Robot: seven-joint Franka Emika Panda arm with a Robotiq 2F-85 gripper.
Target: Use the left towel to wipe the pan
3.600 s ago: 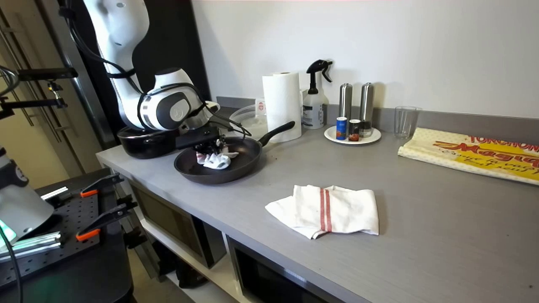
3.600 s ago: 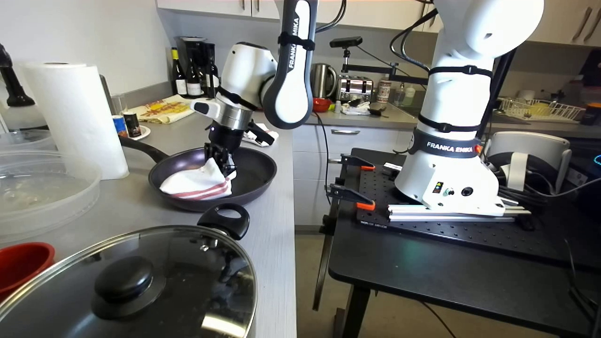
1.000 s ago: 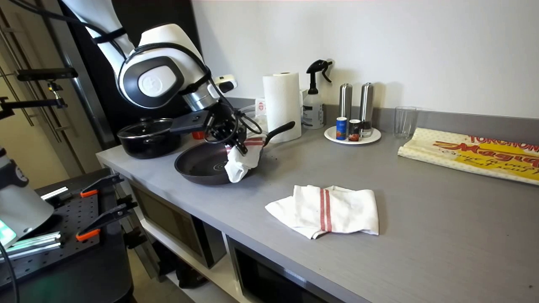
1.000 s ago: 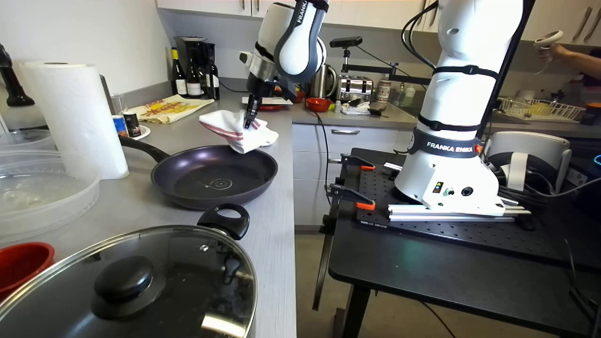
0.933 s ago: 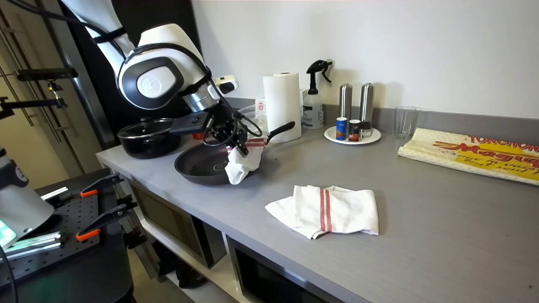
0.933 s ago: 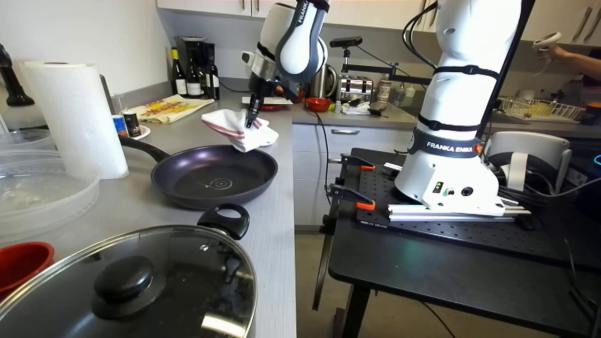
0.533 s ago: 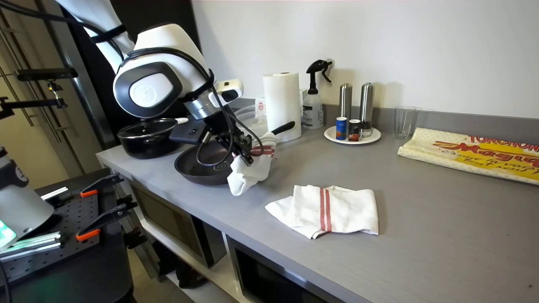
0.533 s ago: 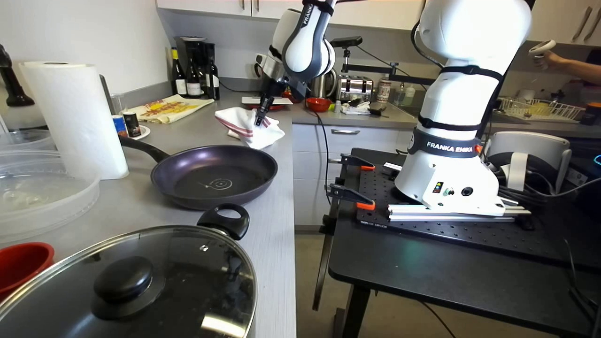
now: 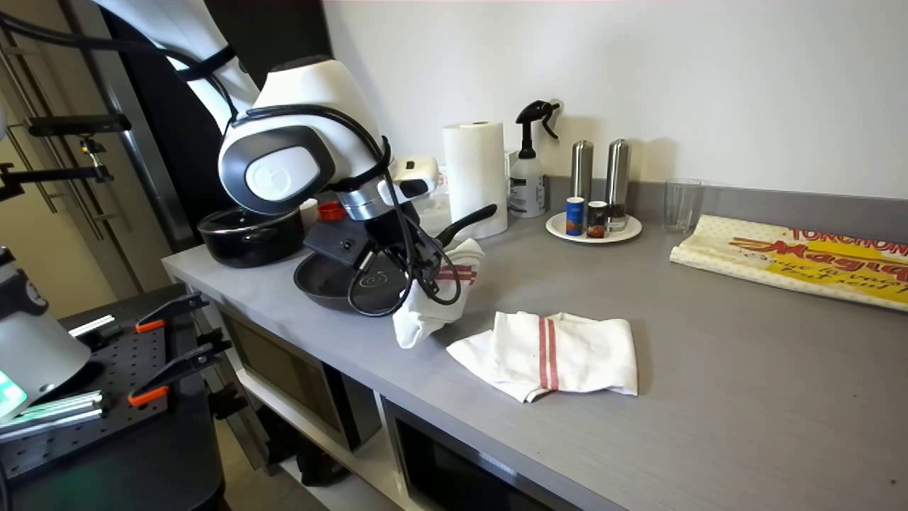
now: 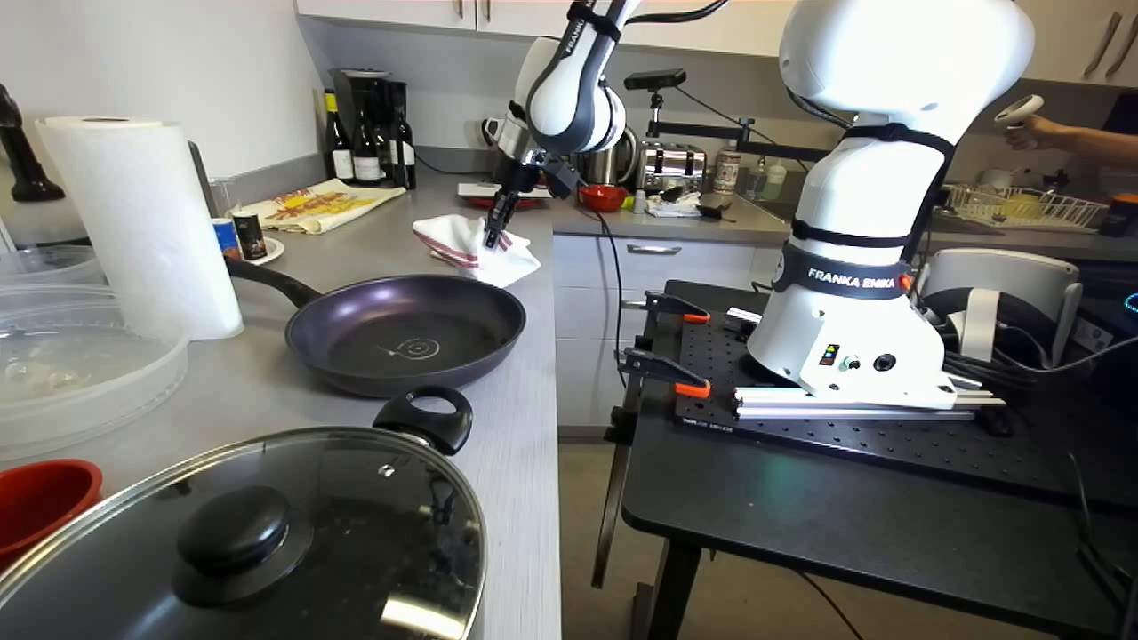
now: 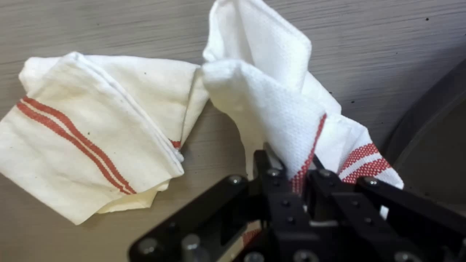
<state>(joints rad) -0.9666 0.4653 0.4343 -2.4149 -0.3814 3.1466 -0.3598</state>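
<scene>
At the lower right of centre in the wrist view, the claw is found with its jaws drawn together on a fold of the right towel. Fabric fills the narrow space between them. The towel is white with red stripes, bunched, its loose folds reaching the top edge of that view.

In an exterior view, the pan sits level on the table at centre left, its inside facing up and its handle pointing to the upper left of the frame. The towel is outside the pan, past the far rim and near it. Contact between towel and rim, or towel and table, could not be determined.

A second towel, wider, with a double red stripe, lies folded flat at the lower centre of an exterior view; the wrist view shows it at left, near the held one.

Also noted in an exterior view: a glass-lidded black pot at left, near the pan; a paper roll, upright at upper centre; a spray bottle just beside the roll; a white plate bearing two small containers; and a folded printed cloth at the right edge.
</scene>
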